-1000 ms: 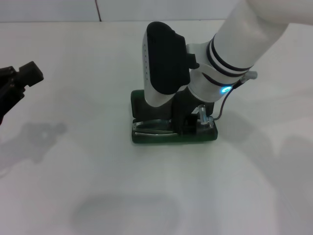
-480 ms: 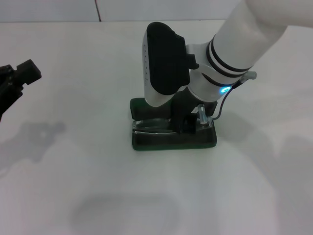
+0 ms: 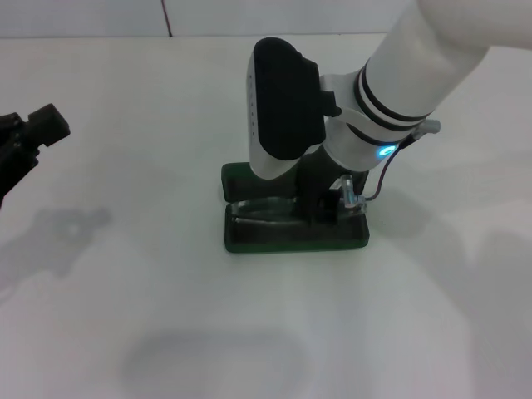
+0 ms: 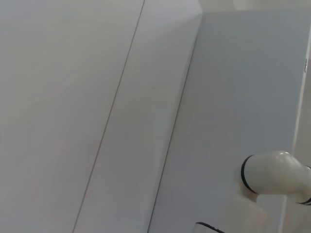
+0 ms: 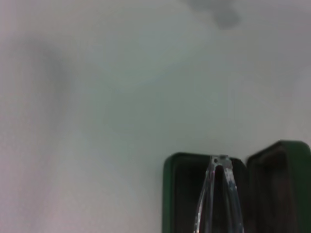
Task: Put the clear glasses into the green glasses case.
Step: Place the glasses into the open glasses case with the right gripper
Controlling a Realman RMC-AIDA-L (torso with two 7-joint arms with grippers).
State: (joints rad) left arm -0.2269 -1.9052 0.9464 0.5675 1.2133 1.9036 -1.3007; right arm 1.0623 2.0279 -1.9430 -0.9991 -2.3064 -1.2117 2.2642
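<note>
The green glasses case [image 3: 293,238] lies open in the middle of the white table, its lid toward the far side. The clear glasses [image 3: 261,208] lie low inside its near tray, lenses toward the left end. My right gripper [image 3: 322,206] reaches down into the right half of the case and is shut on the glasses. In the right wrist view the thin clear temple arms [image 5: 218,194] run over the case's dark lining [image 5: 184,194]. My left gripper [image 3: 37,133] hangs parked at the table's far left, away from the case.
The white table [image 3: 166,316] stretches bare around the case on all sides. The big right arm [image 3: 399,75] covers the case's back and right part. The left wrist view faces a pale wall and a piece of the right arm [image 4: 272,172].
The glasses have stayed in the case tray with my right gripper, which eased slightly right. The left arm has stayed in place.
</note>
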